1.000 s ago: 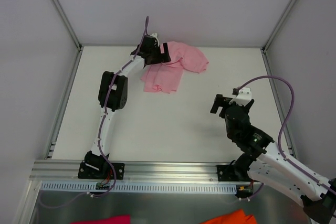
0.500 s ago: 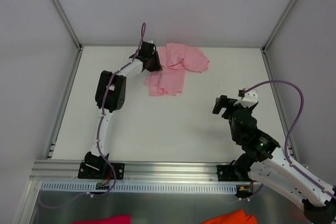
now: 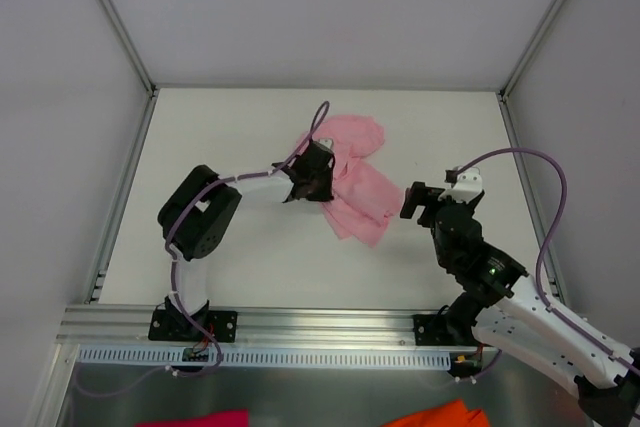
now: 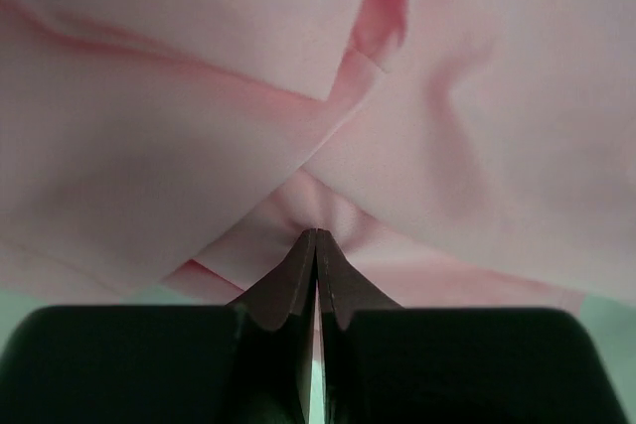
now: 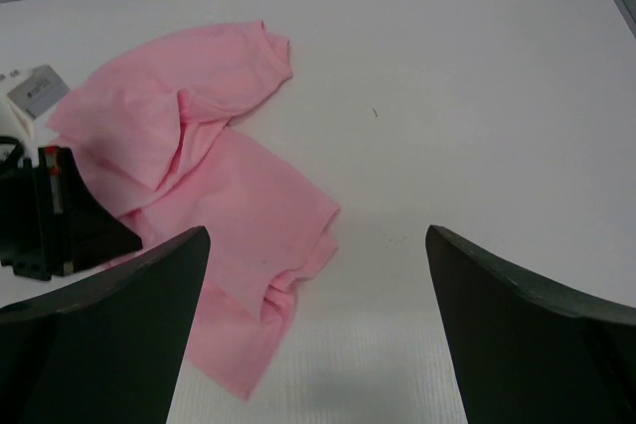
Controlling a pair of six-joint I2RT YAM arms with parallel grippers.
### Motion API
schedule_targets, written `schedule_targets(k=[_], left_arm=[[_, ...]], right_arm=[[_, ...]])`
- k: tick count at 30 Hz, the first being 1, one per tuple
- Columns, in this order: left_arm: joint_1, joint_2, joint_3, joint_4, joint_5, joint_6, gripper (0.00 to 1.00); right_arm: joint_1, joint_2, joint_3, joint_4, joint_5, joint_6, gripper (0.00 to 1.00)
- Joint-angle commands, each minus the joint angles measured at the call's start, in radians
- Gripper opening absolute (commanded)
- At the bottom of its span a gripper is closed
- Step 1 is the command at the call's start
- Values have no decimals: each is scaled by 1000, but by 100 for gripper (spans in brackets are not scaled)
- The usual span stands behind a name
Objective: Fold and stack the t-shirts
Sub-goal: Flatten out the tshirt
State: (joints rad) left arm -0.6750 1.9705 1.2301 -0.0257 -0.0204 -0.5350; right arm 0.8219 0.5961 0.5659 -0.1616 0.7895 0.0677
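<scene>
**Top view.** The crumpled light pink t-shirt (image 3: pixel 365 192) is shown on the white surface (image 3: pixel 230 137), right of centre and toward the far edge, between the two arms. The left end effector (image 3: pixel 318 185) is set against the shirt's left edge. In the left wrist view its fingers are seen pressed together, with a pinch of pink cloth clamped at their tips and folds of the shirt spread beyond. The right end effector (image 3: pixel 418 199) is held just right of the shirt, apart from it. In the right wrist view its fingers are seen spread wide with nothing between them, over bare surface beside the shirt. A magenta cloth scrap (image 3: pixel 195 418) and an orange cloth scrap (image 3: pixel 440 414) are visible below the near rail, off the surface.
</scene>
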Motion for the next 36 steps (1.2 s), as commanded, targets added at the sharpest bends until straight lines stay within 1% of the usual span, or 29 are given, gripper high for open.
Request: schedule_targets(k=[1, 3, 4, 5, 6, 7, 9, 10, 13, 14, 15, 18, 20, 22, 23, 26, 30, 36], left_arm=[[-93, -159, -180, 93, -90, -25, 0], [-132, -245, -256, 118, -162, -28, 0], [-142, -265, -268, 134, -158, -5, 5], [-147, -297, -271, 147, -153, 7, 38], [-149, -309, -267, 148, -161, 19, 54], [-147, -317, -253, 150, -188, 44, 66], [-147, -326, -207, 127, -204, 72, 77], [-147, -323, -195, 125, -216, 91, 79], [-147, -312, -124, 87, -245, 133, 81], [-147, -302, -104, 75, -294, 141, 81], [-140, -292, -68, 64, -308, 154, 82], [-94, -262, -40, 41, -283, 150, 82], [-72, -254, -44, 40, -292, 138, 82], [-55, -246, -49, 32, -332, 118, 82], [-45, -246, -52, 3, -372, 106, 81], [-25, -243, -61, -29, -401, 75, 80], [18, -236, -98, 9, -346, 63, 79], [29, -185, -109, 21, -345, 49, 79]], right_arm=[[5, 8, 23, 43, -9, 17, 96], [5, 19, 19, 56, -19, 18, 96], [5, 27, 15, 62, -25, 17, 96], [3, 36, 17, 65, -33, 17, 97], [5, 59, 19, 69, -38, 17, 97], [5, 70, 20, 70, -38, 17, 96], [5, 99, 23, 68, -39, 15, 96], [5, 105, 23, 70, -36, 14, 96], [5, 128, 26, 80, -39, 0, 96], [3, 134, 28, 83, -41, 0, 96], [5, 143, 32, 85, -42, -3, 96], [5, 156, 35, 82, -39, -9, 96], [5, 157, 34, 82, -30, -12, 96], [5, 160, 31, 85, -27, -14, 96], [5, 163, 29, 89, -27, -16, 96], [5, 188, 34, 94, -27, -19, 96], [5, 206, 38, 93, -24, -17, 96], [5, 202, 29, 94, -13, -17, 96]])
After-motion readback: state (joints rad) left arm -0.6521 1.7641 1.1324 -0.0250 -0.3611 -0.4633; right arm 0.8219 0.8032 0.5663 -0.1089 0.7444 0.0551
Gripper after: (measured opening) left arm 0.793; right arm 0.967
